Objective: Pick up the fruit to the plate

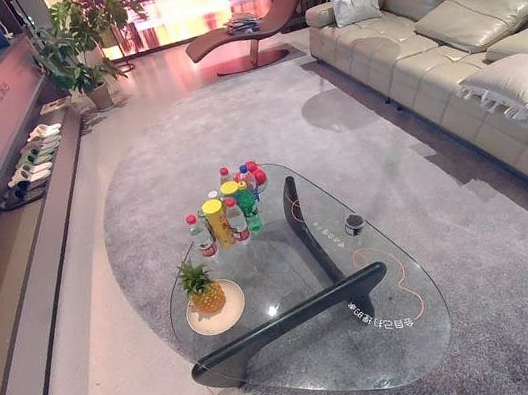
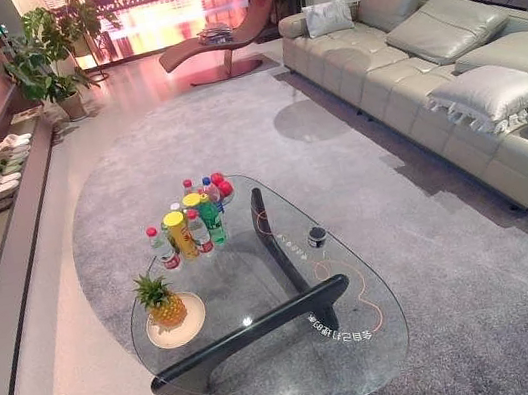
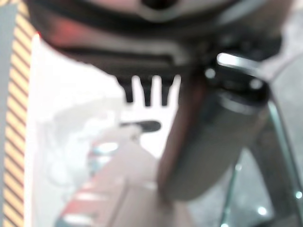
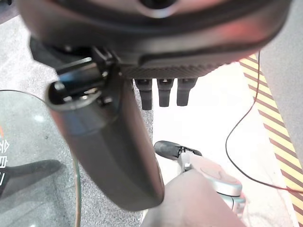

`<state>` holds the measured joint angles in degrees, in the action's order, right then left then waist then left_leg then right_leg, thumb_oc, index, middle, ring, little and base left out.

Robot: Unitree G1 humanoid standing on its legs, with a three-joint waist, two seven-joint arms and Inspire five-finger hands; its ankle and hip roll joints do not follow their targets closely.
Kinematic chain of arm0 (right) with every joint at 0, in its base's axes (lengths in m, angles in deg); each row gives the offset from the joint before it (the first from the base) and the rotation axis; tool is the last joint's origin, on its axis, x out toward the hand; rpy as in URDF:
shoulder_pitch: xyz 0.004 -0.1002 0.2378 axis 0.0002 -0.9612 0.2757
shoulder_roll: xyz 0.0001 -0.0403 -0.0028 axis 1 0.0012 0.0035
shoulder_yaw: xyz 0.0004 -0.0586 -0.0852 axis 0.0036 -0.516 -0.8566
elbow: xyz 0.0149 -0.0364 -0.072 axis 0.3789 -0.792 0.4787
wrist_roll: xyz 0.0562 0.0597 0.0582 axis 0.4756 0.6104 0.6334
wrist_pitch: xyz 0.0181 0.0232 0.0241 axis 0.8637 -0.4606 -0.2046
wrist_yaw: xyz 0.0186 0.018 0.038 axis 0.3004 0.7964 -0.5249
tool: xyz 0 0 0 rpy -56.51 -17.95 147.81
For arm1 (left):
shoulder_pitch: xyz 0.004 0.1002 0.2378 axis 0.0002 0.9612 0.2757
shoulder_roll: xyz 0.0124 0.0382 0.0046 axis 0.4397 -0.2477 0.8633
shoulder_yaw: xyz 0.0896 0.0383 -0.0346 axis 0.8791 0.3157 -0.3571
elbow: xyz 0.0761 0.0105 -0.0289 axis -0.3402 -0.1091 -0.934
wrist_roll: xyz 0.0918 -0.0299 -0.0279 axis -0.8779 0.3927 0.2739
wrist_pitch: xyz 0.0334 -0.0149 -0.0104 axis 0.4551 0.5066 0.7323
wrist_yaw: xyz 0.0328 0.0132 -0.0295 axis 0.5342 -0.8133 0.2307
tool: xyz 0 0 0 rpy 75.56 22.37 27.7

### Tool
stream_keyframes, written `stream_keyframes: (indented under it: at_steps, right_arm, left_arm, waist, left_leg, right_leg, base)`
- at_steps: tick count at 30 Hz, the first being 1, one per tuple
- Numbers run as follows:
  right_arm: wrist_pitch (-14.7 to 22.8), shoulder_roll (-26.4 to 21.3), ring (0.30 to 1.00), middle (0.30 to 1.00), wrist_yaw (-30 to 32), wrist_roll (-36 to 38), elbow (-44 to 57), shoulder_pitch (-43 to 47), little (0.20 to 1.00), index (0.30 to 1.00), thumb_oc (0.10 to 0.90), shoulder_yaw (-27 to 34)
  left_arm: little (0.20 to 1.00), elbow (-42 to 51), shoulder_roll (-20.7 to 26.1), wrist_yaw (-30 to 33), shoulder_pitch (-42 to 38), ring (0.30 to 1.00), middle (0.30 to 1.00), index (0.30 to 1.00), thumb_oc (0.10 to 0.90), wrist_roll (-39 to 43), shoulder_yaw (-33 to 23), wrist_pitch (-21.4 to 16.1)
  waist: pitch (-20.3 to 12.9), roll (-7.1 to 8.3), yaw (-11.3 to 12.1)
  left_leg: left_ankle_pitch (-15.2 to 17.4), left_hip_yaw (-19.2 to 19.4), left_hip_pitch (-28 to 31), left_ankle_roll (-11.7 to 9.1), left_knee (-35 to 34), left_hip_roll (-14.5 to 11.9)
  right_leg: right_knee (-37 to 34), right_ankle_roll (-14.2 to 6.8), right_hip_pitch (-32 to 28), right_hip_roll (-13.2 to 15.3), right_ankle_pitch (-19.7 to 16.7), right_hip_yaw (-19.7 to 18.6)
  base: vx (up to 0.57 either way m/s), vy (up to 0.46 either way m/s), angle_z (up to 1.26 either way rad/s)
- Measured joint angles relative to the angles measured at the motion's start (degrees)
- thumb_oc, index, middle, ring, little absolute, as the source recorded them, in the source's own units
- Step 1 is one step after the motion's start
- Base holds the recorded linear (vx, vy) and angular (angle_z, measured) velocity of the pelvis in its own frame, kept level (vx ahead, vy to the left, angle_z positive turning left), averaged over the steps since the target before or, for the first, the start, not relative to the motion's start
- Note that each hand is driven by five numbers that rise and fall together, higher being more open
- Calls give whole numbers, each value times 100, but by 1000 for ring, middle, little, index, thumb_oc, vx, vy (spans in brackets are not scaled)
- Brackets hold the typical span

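The pineapple (image 1: pixel 201 289) already stands on the plate (image 1: pixel 231 313) on the glass table (image 1: pixel 399 337), while both hands (image 4: pixel 161 90) hang empty, fingers straight.

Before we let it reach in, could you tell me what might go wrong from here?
The pineapple already stands upright on the plate, tall and leafy, so a nudge could topple it. The bottles are packed close behind it, and a wide reach might knock them over. The glass table is see-through, so its edge could be misjudged.
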<state>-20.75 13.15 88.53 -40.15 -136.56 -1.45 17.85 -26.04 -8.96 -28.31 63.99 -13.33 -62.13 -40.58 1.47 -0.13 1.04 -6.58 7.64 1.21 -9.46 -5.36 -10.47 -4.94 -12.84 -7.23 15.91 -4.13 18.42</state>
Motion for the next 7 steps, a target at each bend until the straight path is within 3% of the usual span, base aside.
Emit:
stream_keyframes:
  at_steps: [7]
  right_arm:
    - [-86, 2, 900, 900, -106, -105, -1, 4, 900, 900, 800, -20]
  left_arm:
    - [900, -12, 11, -45, 2, 900, 900, 900, 800, -4, -1, 5]
  waist:
    - [0, 19, 7]
  left_leg:
    - [33, 25, 67, -39, -2, -17]
  right_leg:
    - [-17, -2, -56, -5, 12, -12]
  base:
    - [0, 0, 0]
